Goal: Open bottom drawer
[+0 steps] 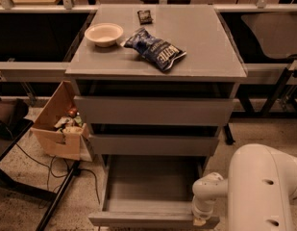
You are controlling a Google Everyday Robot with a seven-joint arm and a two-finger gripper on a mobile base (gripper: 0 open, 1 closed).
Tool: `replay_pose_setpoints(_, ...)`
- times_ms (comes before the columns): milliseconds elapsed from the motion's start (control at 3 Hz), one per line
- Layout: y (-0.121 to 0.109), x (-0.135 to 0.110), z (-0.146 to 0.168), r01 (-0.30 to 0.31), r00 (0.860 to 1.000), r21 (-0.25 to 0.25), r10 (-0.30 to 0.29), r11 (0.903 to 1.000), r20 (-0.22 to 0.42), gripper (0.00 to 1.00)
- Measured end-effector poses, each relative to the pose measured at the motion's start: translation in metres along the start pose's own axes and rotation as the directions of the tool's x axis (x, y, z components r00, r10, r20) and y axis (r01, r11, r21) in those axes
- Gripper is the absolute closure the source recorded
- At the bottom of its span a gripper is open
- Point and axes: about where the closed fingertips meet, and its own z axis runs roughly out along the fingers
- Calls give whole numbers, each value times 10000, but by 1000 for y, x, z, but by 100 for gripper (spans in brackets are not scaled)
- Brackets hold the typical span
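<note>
The grey cabinet (157, 61) has three drawers. The bottom drawer (153, 219) is pulled out toward me, and its plain grey shallow tray (150, 184) shows empty. Its narrow front panel runs along the lower edge of the view. The two drawer fronts above it, the top one (153, 110) and the middle one (153, 144), are closed. My white arm (263, 186) comes in at the lower right. Its wrist and gripper (202, 216) are at the right end of the bottom drawer's front, against its edge. The fingers are hidden below the wrist.
On the cabinet top lie a blue chip bag (155, 49), a white bowl (104, 34) and a small dark packet (145, 16). A cardboard box (59, 124) with items stands on the floor at the left, with cables (52, 170) and a black frame leg (56, 198).
</note>
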Motion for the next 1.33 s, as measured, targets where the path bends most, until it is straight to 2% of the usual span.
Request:
replay_pose_setpoints(333, 6, -4, -5, -303, 9991, 94, 300, 9995, 303, 100)
replay_pose_setpoints(1333, 39, -7, -2, -942, 9927, -310, 962, 9951, 726, 100)
